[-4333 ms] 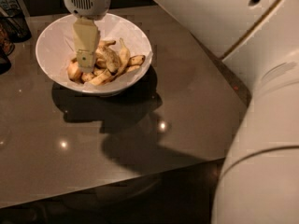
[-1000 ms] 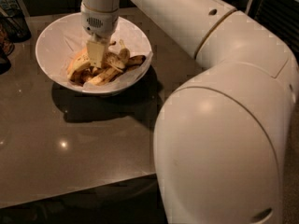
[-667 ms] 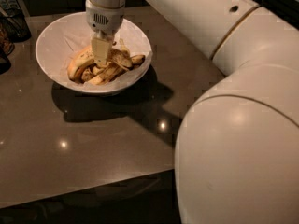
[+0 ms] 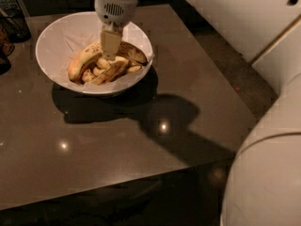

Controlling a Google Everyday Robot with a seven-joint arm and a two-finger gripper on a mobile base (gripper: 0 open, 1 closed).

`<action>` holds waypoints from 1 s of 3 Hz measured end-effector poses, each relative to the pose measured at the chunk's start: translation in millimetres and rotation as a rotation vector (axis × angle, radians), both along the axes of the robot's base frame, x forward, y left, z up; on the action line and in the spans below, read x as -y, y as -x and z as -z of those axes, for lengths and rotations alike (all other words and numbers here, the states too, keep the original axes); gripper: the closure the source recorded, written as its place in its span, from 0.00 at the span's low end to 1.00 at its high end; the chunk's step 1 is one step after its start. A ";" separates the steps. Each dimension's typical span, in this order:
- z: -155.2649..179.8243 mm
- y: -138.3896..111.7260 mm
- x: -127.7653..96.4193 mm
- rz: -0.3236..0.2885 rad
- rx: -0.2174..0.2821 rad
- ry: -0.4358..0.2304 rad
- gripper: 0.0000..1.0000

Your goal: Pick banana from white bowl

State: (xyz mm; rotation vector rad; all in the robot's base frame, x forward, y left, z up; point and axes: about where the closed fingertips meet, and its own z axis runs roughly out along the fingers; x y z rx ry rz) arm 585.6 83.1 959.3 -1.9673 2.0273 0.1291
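Observation:
The white bowl (image 4: pixel 56 36) stands on the dark table at the upper left. It holds several ripe, brown-spotted bananas (image 4: pixel 83 61) heaped in its middle and right half. My gripper (image 4: pixel 109 55) hangs down at a slight tilt from the white wrist (image 4: pixel 115 4) into the bowl. Its tip is right at the top of the banana pile, near the pile's middle. Whether it has hold of a banana is hidden by the wrist and the pile.
The glossy dark brown table (image 4: pixel 141 140) has its front edge low in the view and its right edge near the floor. Dark objects (image 4: pixel 9 25) stand at the far left by the bowl. My white arm and body (image 4: pixel 268 164) fill the right side.
The gripper has shifted slightly right over the bananas. The bulk of the arm has swung out of the middle of the view to the right. The bowl has not moved.

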 end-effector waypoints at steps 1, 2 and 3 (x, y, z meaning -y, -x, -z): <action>-0.8 -2.0 -2.3 -0.004 0.010 -0.006 1.00; -12.5 17.2 -3.3 -0.014 0.022 0.007 1.00; -16.1 55.7 6.1 0.018 0.000 -0.029 1.00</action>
